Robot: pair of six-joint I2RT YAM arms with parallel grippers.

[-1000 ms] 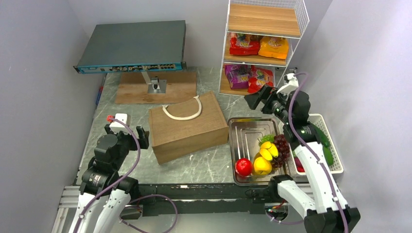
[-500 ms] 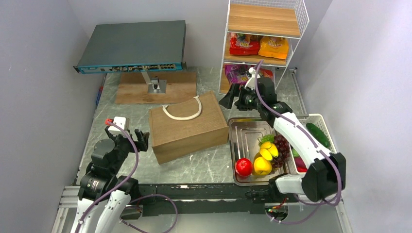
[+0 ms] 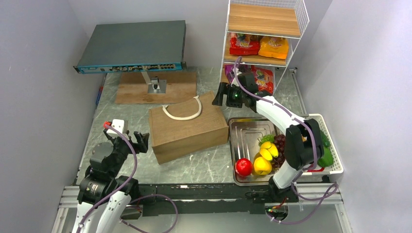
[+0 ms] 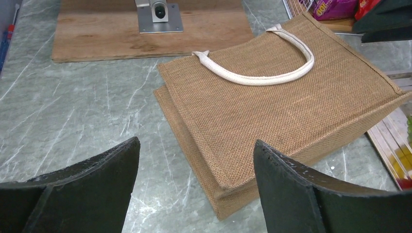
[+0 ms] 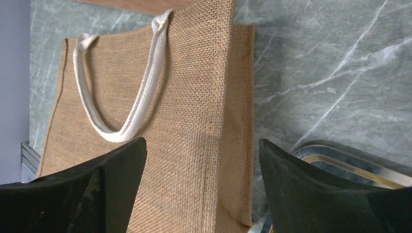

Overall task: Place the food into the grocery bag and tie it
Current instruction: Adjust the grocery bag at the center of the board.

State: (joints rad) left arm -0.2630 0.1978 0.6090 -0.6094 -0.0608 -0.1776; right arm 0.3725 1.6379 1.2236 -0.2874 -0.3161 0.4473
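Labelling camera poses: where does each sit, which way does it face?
Top: above, behind the bases, looking down on the table; left arm, right arm show.
Left wrist: low over the table, facing the bag; own fingers show.
Right wrist: by the bag's far corner, looking down; own fingers show.
Shared: both wrists see the handle.

Setting: robotics lab test cell, dressed as a small grocery corner.

Evidence:
- Plain grey partition walls point(image 3: 39, 73) box in a marble-pattern table point(image 3: 204, 167) on three sides.
- An aluminium rail frame point(image 3: 68, 195) runs along the near edge. The left arm point(image 3: 104, 167) and right arm point(image 3: 279, 114) rise from there, with purple cables point(image 3: 136, 162) looped along both.
- A grey rack unit point(image 3: 131, 46) with a row of ports sits raised on a metal stand point(image 3: 154, 83), which stands on a wooden board point(image 3: 131, 91).
- Shop-like props: a white wire shelf point(image 3: 302, 19) holding snack packets point(image 3: 244, 44), a steel tray point(image 3: 243, 133) of fruit point(image 3: 262, 165), and a white plastic basket point(image 3: 336, 166).
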